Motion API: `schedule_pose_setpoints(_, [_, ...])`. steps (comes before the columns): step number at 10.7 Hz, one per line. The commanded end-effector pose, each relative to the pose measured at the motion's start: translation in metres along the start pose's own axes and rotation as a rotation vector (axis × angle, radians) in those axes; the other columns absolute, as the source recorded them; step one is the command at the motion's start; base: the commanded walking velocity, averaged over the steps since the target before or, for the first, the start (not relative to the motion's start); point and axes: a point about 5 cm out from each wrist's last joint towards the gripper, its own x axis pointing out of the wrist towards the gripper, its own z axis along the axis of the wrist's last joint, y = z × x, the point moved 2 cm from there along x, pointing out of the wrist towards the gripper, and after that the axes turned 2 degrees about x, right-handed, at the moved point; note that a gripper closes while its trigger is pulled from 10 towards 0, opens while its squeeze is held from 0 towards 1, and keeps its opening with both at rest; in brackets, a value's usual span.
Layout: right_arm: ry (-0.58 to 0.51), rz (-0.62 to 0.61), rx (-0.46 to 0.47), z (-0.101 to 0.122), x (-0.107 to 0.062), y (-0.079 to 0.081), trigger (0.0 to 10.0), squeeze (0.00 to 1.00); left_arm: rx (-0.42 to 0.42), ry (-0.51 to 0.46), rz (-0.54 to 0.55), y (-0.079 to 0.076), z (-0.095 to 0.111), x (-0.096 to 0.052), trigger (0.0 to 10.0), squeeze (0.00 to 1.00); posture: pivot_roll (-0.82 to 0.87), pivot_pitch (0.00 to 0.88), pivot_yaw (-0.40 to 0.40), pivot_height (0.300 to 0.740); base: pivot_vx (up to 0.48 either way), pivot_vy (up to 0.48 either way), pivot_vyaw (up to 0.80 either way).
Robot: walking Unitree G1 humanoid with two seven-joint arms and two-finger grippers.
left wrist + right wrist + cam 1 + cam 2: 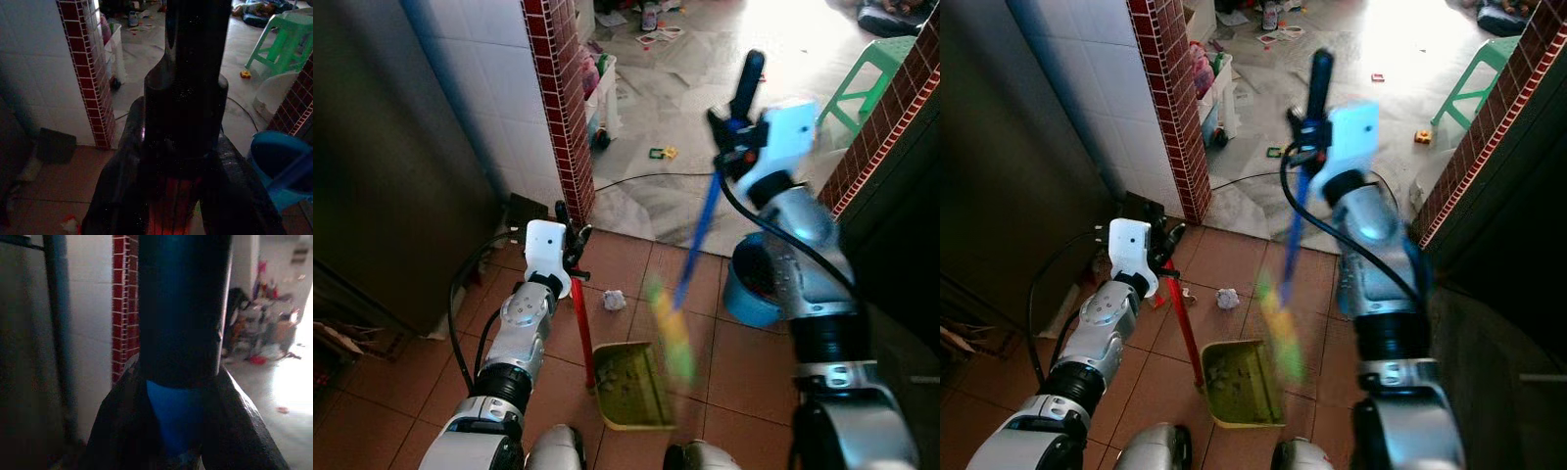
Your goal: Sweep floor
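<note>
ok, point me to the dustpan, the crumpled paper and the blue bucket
dustpan point(628, 384): left eye view, on the yellow-green tray.
crumpled paper point(614, 300): left eye view, middle of the white ball on the tiles.
blue bucket point(751, 302): left eye view, on its outer wall.

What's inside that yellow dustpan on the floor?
The dustpan held by the left gripper has dusty smears and small specks inside. The blurred broom head in the right gripper is just beside its right edge.
</note>
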Motion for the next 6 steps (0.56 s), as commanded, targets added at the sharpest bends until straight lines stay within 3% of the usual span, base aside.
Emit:
schedule_pose_setpoints(1, [-0.026, -0.024, -0.040, 0.001, -0.002, 0.000, 10.0, 0.00, 0.002, 0.012, -0.008, 0.002, -0.001, -0.001, 10.0, 0.00, -0.05, 0.038, 0.026, 0.740, 0.000, 0.000, 0.00])
schedule_pose_setpoints(4, [0.049, -0.132, -0.072, -0.029, -0.024, -0.003, 10.0, 0.00, 0.045, -0.095, -0.024, 0.005, 0.024, -0.004, 10.0, 0.00, -0.02, 0.043, 0.022, 0.740, 0.000, 0.000, 0.00])
schedule_pose_setpoints(6, [0.144, -0.157, -0.016, -0.058, -0.043, 0.009, 10.0, 0.00, 0.027, -0.151, 0.008, 0.007, 0.037, -0.007, 10.0, 0.00, -0.03, 0.031, -0.008, 0.740, 0.000, 0.000, 0.00])
